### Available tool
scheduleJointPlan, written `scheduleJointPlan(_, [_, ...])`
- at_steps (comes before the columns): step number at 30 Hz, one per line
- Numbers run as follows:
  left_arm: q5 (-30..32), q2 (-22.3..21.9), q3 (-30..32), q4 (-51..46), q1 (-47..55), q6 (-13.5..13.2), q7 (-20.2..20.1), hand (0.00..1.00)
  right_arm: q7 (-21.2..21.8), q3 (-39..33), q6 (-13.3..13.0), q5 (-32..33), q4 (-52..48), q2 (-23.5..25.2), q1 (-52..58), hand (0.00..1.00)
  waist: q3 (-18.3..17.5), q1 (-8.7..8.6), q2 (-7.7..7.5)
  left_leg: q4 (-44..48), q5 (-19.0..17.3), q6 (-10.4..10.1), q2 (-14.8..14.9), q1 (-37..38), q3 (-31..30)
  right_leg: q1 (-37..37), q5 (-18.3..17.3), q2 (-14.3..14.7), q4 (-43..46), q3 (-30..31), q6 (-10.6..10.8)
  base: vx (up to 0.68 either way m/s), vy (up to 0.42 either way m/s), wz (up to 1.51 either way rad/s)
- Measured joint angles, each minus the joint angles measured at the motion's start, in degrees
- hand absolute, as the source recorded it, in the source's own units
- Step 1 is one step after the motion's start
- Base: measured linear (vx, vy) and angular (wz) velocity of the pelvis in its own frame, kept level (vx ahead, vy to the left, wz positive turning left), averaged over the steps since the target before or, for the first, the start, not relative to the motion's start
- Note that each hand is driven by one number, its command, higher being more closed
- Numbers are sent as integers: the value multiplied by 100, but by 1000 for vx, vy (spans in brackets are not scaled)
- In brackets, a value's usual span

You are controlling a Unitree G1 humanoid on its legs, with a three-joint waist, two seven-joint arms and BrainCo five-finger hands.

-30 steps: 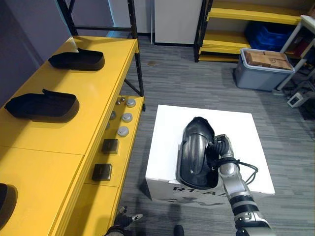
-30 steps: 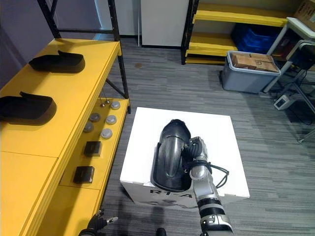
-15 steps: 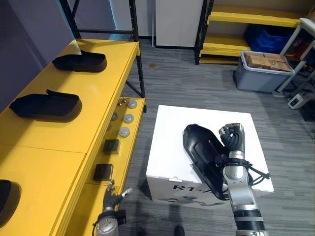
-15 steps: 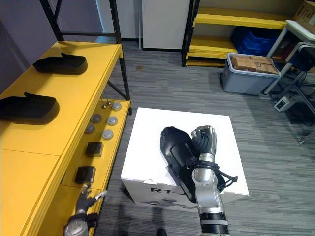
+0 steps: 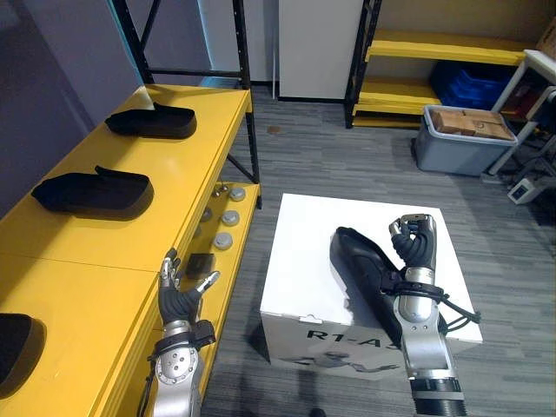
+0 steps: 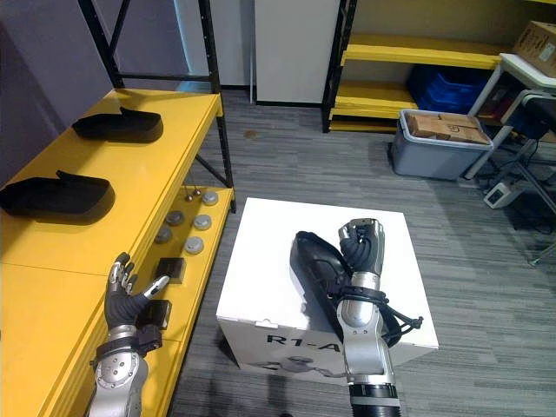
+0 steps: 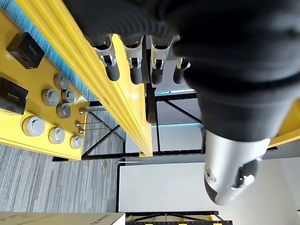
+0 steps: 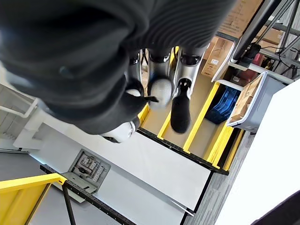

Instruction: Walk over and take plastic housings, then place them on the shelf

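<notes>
The black plastic housing (image 5: pixel 359 263) lies slantwise on the white box (image 5: pixel 300 252), right of the yellow shelf (image 5: pixel 104 248); the right hand (image 5: pixel 416 250) stands at its right edge, fingers loosely bent and apparently closing on nothing; the left hand (image 5: pixel 179 297) is spread, empty, by the shelf's near edge; best curl the right fingers round the rim and steady the left side before lifting.

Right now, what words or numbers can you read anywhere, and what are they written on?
White box, front face: big dark letters, partly hidden, so they cannot be read whole.
Small black box: white print on top, too small to read surely.
Cardboard box: a pale label, too small to read.
</notes>
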Motion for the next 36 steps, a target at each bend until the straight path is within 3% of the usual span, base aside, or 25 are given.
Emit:
scheduleJointPlan(7, [6, -39, -5, 441, 14, 16, -65, 0, 112, -5, 0, -2, 0, -3, 84, 0, -62, 1, -3, -1, 0, 0, -1, -74, 4, -81, 2, -1, 19, 5, -1, 10, 19, 0])
scheduleJointPlan(20, [335, 43, -210, 3373, 270, 342, -506, 0, 297, -133, -8, -37, 97, -366, 685, 0, -158, -5, 0, -32, -1, -4, 8, -74, 38, -111, 10, -10, 3, 51, 2, 0, 0, 0])
scheduleJointPlan(27, [466, 285, -193, 4426, 262, 410, -529, 0, 385, -140, -7, -181, 1051, -428, 721, 0, -158, -8, 0, -45, 0, -5, -3, -72, 2, -101, 11, -23, 4, 7, 2, 0, 0, 2])
scheduleJointPlan(36, [466, 402, -188, 4969, 100, 402, -539, 0, 439, -187, 16, -531, 1899, -523, 712, 0, -156, -10, 2, -81, 26, 16, -39, -72, -56, -90, 10, -58, 0, -58, 4, -2, 8, 3])
